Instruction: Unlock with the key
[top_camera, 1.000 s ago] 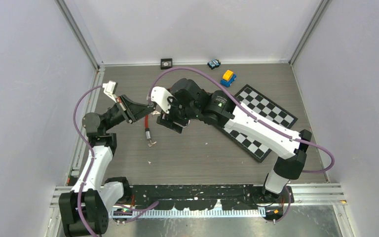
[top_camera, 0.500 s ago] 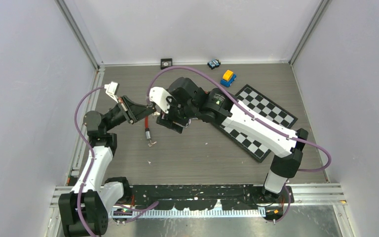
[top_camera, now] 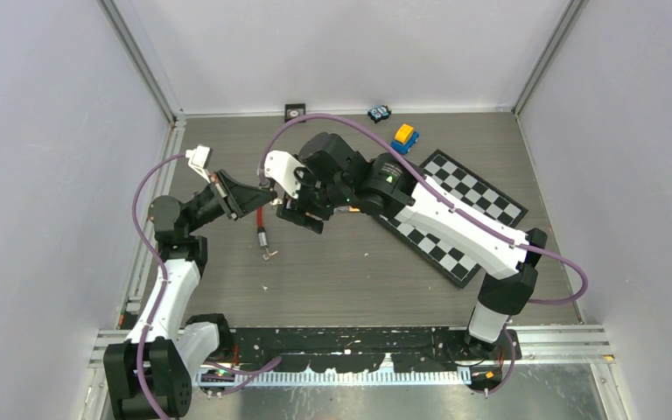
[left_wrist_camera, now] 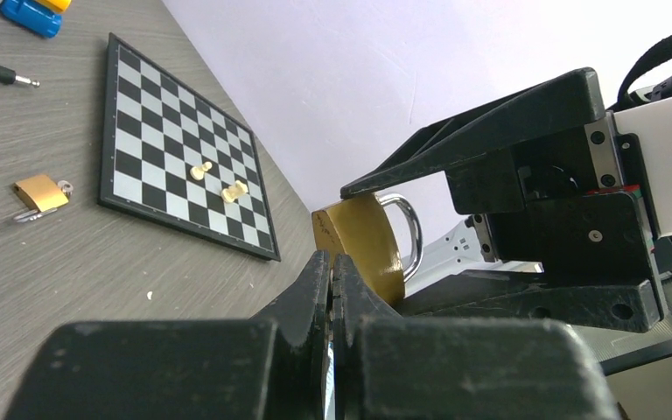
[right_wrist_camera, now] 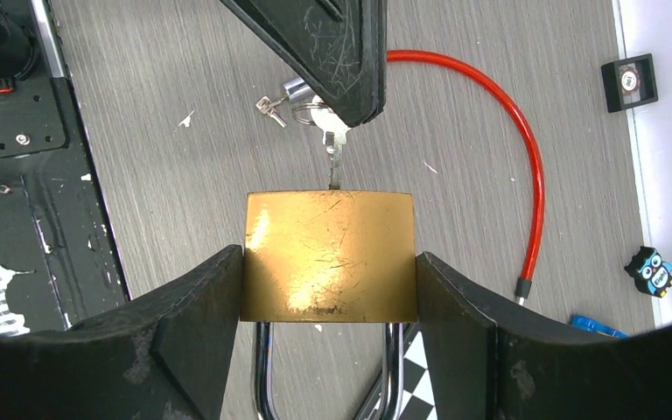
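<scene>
A brass padlock (right_wrist_camera: pixel 328 236) with a steel shackle hangs above the table, its body clamped between the two fingers of my right gripper (right_wrist_camera: pixel 328 262). My left gripper (right_wrist_camera: pixel 337 66) is shut on the head of a silver key (right_wrist_camera: pixel 336 157). The key's blade points at the padlock's bottom face and its tip meets that edge; how far it is in cannot be seen. From the left wrist, the padlock (left_wrist_camera: pixel 363 249) sits just beyond my left gripper (left_wrist_camera: pixel 331 262), whose jaws are pressed together. From above, both grippers meet over the table, left (top_camera: pixel 265 194) and right (top_camera: pixel 302 210).
A red cable lock (right_wrist_camera: pixel 529 157) lies below with small keys (right_wrist_camera: pixel 271 107) on a ring. A chessboard (top_camera: pixel 464 210) with two pawns lies to the right, with a second small padlock (left_wrist_camera: pixel 39 192) near it. A toy car (top_camera: pixel 404 137), an owl figure (top_camera: pixel 379 113) and a black box (top_camera: pixel 295 111) sit at the back.
The right arm has barely moved with the padlock. The left gripper has barely moved.
</scene>
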You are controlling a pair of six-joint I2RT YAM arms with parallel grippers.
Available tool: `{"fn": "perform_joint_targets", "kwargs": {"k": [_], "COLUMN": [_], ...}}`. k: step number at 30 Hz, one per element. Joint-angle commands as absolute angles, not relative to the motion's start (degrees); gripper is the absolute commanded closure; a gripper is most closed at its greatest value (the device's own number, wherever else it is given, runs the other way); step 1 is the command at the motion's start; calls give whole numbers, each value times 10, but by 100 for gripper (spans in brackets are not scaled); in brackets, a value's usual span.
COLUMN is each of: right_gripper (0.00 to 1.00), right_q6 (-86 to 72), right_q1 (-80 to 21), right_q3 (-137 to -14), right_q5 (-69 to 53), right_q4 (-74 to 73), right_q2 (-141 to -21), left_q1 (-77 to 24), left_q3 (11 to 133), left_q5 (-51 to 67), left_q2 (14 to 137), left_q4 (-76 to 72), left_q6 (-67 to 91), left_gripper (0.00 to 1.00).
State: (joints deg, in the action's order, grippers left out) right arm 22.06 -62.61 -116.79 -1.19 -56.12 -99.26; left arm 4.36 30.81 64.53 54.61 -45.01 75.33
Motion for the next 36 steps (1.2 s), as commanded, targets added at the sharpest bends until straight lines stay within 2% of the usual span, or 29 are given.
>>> {"fn": "perform_joint_targets", "kwargs": {"k": [1,17,25,36], "right_gripper": [99,100,99,99], "right_q6": [231,252,278,309], "right_q1": [-632,-630,-588,-550], "right_q3": [-1214,-1144,-1100,-1092], "right_q5": [-24,-2,-7,-39], "right_q4": [-438,-432,-438,-505], "right_q2": [-974,-935,-902,-878], "left_q1": [34,47,67,94], "left_q3": [313,325,340,443], "left_q5": [675,680,684,675], "left_q2": [541,542,545,563], "left_q4": [-434,-415,-395,-209], "left_q6": [736,732,713,558], "left_gripper": [100,100,100,100]}}
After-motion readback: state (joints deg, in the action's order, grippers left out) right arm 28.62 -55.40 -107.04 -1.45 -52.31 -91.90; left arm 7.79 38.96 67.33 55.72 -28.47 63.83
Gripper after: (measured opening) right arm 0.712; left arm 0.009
